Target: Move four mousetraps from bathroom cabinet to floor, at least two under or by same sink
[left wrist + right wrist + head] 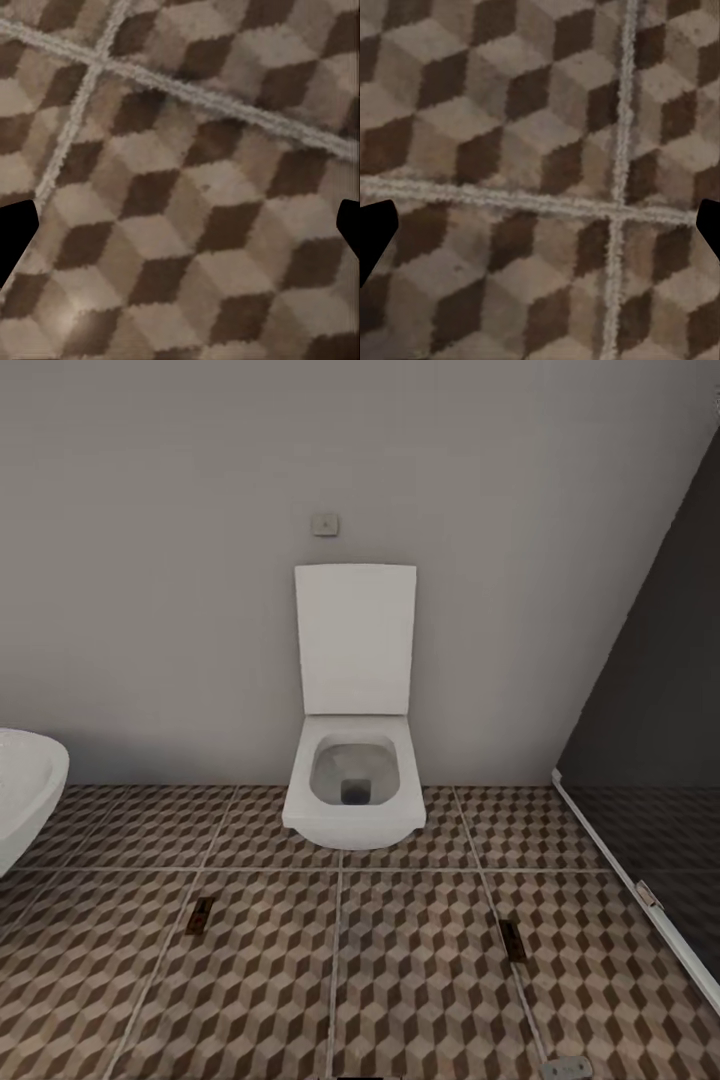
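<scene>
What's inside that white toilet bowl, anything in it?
The toilet stands open, lid up against the wall. Inside shows a grey hollow with a dark drain opening at its low point, nothing else visible. The near inner side is hidden by the front rim.

The head camera faces forward and down at the toilet [354,760] and wall, from mid-distance. Both wrist cameras look straight down, close over the bathroom floor [250,970] (cube-pattern tiles common to all three views).
</scene>
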Available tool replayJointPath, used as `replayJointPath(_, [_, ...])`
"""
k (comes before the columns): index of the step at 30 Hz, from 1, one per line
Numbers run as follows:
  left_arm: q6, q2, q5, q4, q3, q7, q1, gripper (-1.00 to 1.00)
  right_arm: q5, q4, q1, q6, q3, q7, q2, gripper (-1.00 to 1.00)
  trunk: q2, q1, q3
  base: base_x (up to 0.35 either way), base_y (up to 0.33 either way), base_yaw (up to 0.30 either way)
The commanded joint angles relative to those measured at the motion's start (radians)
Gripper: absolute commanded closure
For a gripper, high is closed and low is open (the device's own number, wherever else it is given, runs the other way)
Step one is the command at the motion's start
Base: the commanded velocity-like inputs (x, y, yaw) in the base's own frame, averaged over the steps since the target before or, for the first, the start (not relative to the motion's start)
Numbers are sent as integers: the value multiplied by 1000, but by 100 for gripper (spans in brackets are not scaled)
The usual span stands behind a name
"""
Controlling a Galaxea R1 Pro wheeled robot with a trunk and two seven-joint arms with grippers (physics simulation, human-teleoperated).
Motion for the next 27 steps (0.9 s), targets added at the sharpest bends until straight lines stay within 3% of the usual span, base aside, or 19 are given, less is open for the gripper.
replayJointPath(1, [-6, 0, 1, 4, 8, -6, -2, -100, 2, 4, -2, -6, 7, -2, 0, -100, 0, -1, 3, 0, 0, 0])
replayJointPath(27, [-8, -21, 3, 4, 9, -11, -2, -100, 2, 4, -2, -6, 7, -2, 2, -100, 6, -12, 104, 0, 0, 0])
